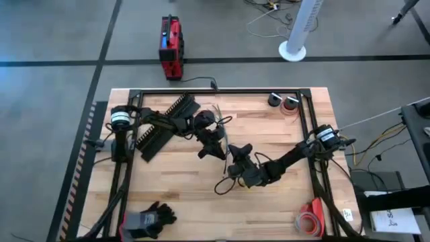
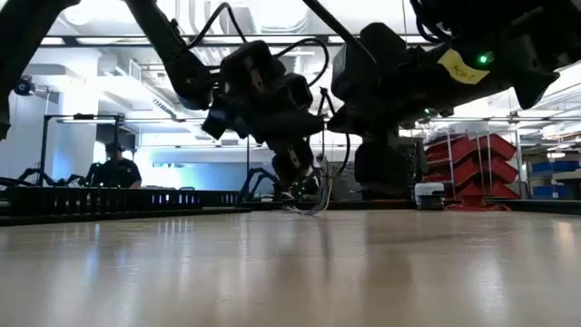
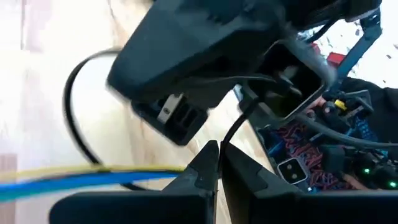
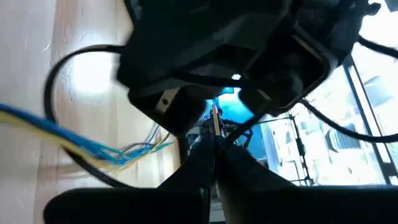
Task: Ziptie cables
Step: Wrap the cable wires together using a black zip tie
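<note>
The cables are a thin bundle of blue and yellow wires (image 4: 81, 142) lying on the wooden table, with fanned ends (image 4: 152, 146). They also show in the left wrist view (image 3: 93, 177). My left gripper (image 1: 218, 153) and my right gripper (image 1: 235, 165) meet tip to tip at mid-table, just above the wood. Both are shut. A thin black strap (image 3: 239, 118) runs between them. In the low view, wires (image 2: 313, 205) hang under my left gripper (image 2: 304, 186) and touch the table. A gripper's own black looped cord (image 4: 59, 81) hangs in the air beside the bundle. My left gripper pinches the thin black strap (image 3: 227, 138) between its two fingertips. The strap rises from the tips and curves toward my right gripper. Whether the wires are also touched, I cannot tell. My right gripper pinches a thin strand (image 4: 225, 140) at its fingertips (image 4: 205, 155), facing my left gripper. The strand leaves the tips clear of the table. Which part of it is held is hidden by the fingers.
A long black slotted strip (image 1: 164, 124) lies at the far left. Black gloves (image 1: 151, 218) sit near the front left, tape rolls (image 1: 309, 222) at the front right, small pots (image 1: 282, 101) at the far right. A black frame rail (image 1: 222, 91) rings the table. A person (image 2: 113, 168) sits beyond.
</note>
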Controlling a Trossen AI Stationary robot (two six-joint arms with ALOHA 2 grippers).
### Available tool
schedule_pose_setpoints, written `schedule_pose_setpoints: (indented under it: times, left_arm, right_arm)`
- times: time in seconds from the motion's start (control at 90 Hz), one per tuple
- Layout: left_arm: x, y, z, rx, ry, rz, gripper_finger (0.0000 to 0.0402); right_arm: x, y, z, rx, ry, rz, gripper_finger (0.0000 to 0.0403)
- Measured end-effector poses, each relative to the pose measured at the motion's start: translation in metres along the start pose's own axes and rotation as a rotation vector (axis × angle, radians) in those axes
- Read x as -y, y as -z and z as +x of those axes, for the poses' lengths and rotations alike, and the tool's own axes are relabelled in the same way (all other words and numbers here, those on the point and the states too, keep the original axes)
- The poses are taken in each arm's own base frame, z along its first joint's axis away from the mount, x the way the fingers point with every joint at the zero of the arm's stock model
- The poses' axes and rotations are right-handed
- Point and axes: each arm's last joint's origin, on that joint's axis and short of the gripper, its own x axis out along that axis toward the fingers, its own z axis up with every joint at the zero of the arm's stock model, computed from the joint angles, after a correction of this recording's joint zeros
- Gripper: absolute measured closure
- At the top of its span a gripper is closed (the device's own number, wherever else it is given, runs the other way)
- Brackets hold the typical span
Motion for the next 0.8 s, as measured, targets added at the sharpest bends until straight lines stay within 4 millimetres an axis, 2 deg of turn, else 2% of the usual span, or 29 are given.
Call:
schedule_pose_setpoints:
  times: [0.378,0.8]
  left_arm:
    - [0.0029,-0.003,-0.0013,0.012,-0.002,0.099,0.0402]
    - [0.0017,-0.0037,-0.0013,0.027,-0.047,0.13,0.0402]
  right_arm:
    - [0.001,0.002,0.0044,-0.025,0.01,0.04,0.0403]
    - [0.0009,0.002,0.0044,-0.024,0.009,0.045,0.0403]
